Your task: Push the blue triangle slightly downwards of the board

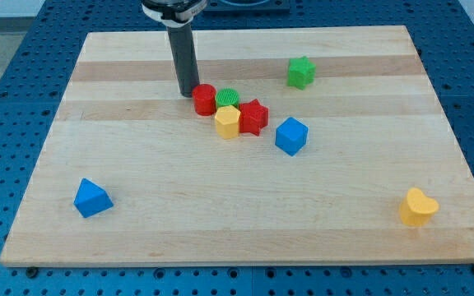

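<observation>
My tip (188,93) is resting on the desk (369,238) near the view's top, just left of the red cylinder (204,99) and touching it or very nearly so; I cannot tell which. This arm is carrying no fingers, only the dark rod, so nothing is being gripped and nothing could be.

The red cylinder is sitting at the left end of a tight cluster: a green cylinder (228,98) is pressing against its right side, a yellow block (227,122), roughly pentagonal, is sitting just below both, and a red star (253,116) is touching the yellow one on its right. A blue cube (291,136) is lying just beside the star toward the view's bottom right, apart from it. A green star (300,72) is standing alone near the view's top right, and a yellow heart (418,206) is lying at the bottom right corner.

The blue triangle (92,198) is sitting alone near the view's bottom left, well apart from my tip and from every other block. To send it downward I judge the tip is needing to travel to the triangle's upper side first, skirting left of the cluster so nothing there is being disturbed. The push itself should be short, since the triangle is already lying close to the desk's lower edge.
</observation>
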You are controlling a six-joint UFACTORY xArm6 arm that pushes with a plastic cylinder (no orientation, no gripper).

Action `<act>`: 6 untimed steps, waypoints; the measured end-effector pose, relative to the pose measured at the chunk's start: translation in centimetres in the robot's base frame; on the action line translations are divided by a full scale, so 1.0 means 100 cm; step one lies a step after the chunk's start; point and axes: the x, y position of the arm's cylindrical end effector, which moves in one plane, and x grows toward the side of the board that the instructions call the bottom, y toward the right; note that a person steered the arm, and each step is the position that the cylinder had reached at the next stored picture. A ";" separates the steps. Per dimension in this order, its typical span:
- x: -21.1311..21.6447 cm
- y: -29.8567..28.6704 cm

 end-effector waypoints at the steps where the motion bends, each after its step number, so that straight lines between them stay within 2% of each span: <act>1: 0.025 0.011; 2: 0.036 0.010; 3: 0.036 -0.018; 4: 0.069 -0.063; 5: 0.133 -0.087; 6: 0.166 -0.109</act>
